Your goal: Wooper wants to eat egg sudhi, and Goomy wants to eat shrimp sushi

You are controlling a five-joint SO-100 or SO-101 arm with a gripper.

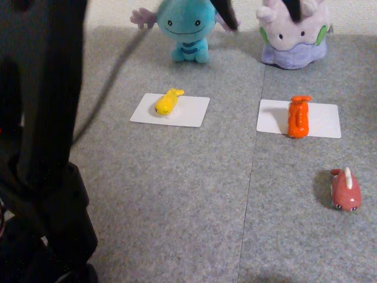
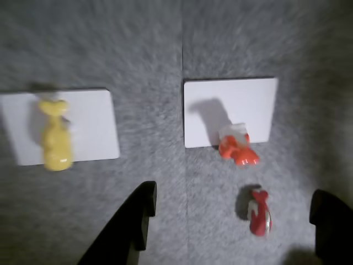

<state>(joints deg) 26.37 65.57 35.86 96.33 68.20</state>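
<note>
In the wrist view the jaws stand wide apart with nothing between them, above the grey floor mat. The shrimp sushi lies just ahead, between the fingers, half on its white card, while the egg sudhi lies well to the left. In the other view, shrimp sushi lies lengthwise, tail toward Goomy, and egg sudhi rests slantwise before Wooper.

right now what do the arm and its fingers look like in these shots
The arm is a bulky, matte black mass at the left of the other view, too dark and blurred to show joints or markings. A dark cable trails from it across the grey mat. In the wrist view the gripper has two black fingers, blunt and squared at the tips.
</note>
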